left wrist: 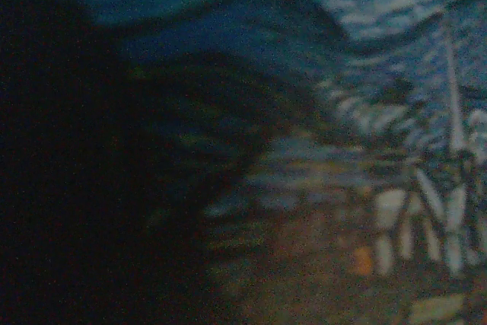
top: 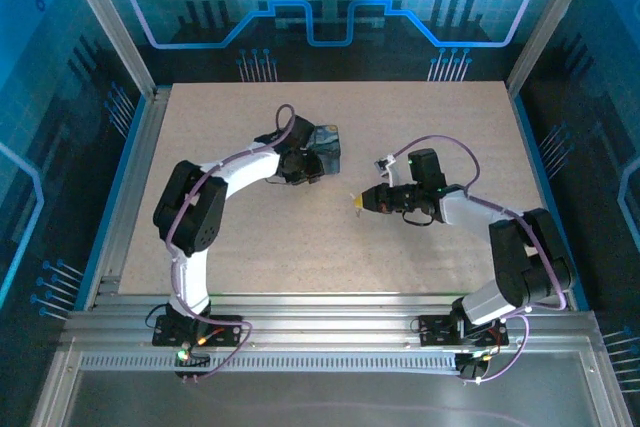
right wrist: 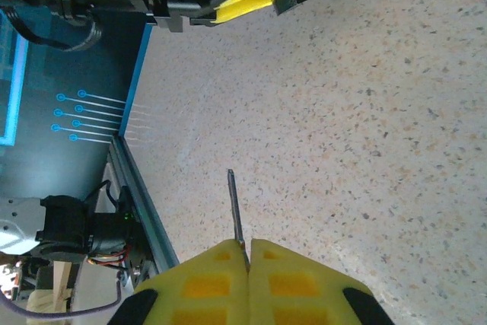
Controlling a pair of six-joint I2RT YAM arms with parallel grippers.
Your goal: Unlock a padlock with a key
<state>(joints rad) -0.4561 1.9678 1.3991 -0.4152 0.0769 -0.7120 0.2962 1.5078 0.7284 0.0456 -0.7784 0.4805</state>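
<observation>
Top view: even overhead light, tabletop (top: pixel 330 247) bright and sharp, faint soft shadows on it, blue glow off the back panel (top: pixel 330 7). Left wrist view: dim, heavily blurred, left half near black. Right wrist view: bright, tabletop speckle in focus.

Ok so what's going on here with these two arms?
The right hand is shut on a thin metal key, its blade sticking out past the yellow fingers, over the speckled table. The left hand is down at a dark box with a blue-and-yellow swirl picture; it seems to grip something, but I can't tell whether that's the box. Key and box are well apart, so no unlocking yet.
</observation>
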